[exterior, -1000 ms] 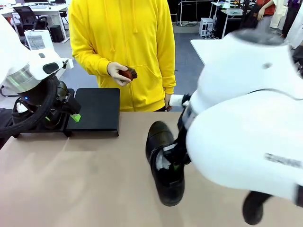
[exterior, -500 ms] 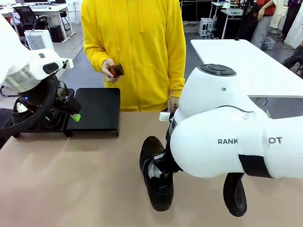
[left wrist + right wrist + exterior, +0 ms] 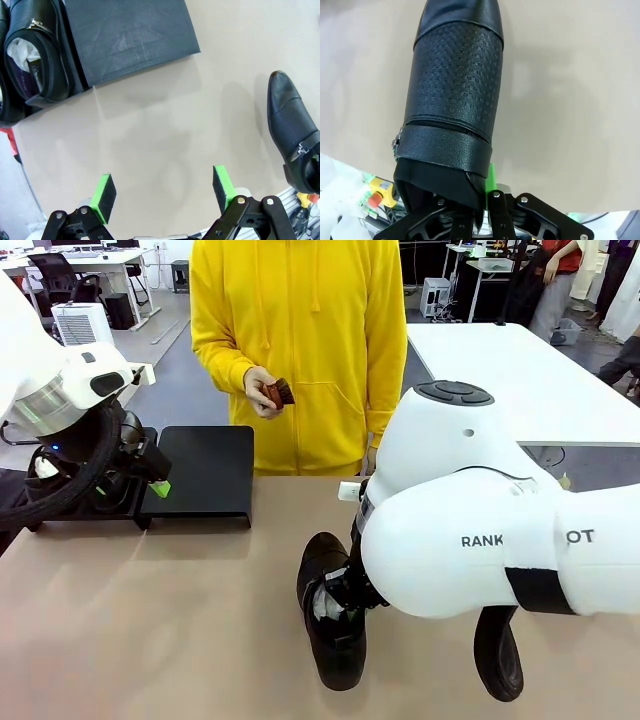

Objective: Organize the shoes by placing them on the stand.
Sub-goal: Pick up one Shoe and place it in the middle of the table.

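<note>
One shoe [image 3: 452, 85] in right jaws, one stuffed shoe [image 3: 35, 55] at left side of stand [image 3: 130, 35]

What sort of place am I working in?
Likely a robotics lab in an open office: a white desk and an office chair sit behind the person, and a shoe and stand are set out on the table.

Shoe [image 3: 455, 90]: black leather-like upper; smooth glossy toe; embossed grid texture across vamp. Stand [image 3: 130, 40]: matt black, finely grained top. Table [image 3: 130, 620]: smooth matt beige surface. Right arm shell [image 3: 470, 540]: glossy white plastic.
</note>
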Tool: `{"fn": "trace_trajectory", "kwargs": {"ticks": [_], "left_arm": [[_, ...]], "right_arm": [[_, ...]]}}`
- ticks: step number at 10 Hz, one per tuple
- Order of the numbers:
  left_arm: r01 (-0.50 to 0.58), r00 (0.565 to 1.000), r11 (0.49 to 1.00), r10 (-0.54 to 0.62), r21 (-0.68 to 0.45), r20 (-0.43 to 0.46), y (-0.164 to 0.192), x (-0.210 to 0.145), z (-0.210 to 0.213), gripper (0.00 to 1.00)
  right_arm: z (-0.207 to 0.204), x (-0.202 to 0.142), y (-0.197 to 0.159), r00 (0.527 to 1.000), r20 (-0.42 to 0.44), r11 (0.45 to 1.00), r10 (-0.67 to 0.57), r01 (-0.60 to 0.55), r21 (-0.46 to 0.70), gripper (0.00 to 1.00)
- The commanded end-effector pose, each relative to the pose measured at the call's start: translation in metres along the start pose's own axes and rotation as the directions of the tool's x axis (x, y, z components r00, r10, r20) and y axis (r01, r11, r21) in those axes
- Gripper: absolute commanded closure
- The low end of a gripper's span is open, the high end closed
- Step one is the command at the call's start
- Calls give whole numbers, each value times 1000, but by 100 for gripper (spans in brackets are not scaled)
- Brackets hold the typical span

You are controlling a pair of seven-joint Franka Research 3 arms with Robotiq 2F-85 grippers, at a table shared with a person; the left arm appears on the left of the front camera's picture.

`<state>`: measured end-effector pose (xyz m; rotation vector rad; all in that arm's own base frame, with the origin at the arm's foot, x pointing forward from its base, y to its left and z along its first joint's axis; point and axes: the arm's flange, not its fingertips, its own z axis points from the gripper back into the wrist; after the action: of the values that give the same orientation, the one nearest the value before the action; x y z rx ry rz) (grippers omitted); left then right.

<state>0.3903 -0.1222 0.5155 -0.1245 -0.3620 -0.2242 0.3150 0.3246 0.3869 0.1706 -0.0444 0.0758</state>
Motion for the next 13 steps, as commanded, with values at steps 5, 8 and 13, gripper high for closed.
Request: {"fn": "trace_trajectory", "kwargs": {"ticks": [5,8,13], "left_arm": [[-15,1000,1000,15,-3,8,0,0,1,0],[-15,1000,1000,15,-3,8,0,0,1,0],[-15,1000,1000,15,-3,8,0,0,1,0]], "right_arm": [[-38,38,-3,998,44,998,-48,46,46,100],[-47,43,-10,993,40,990,-110,106,98,78],[-45,37,-25,989,18,983,-146,143,114,0]]}}
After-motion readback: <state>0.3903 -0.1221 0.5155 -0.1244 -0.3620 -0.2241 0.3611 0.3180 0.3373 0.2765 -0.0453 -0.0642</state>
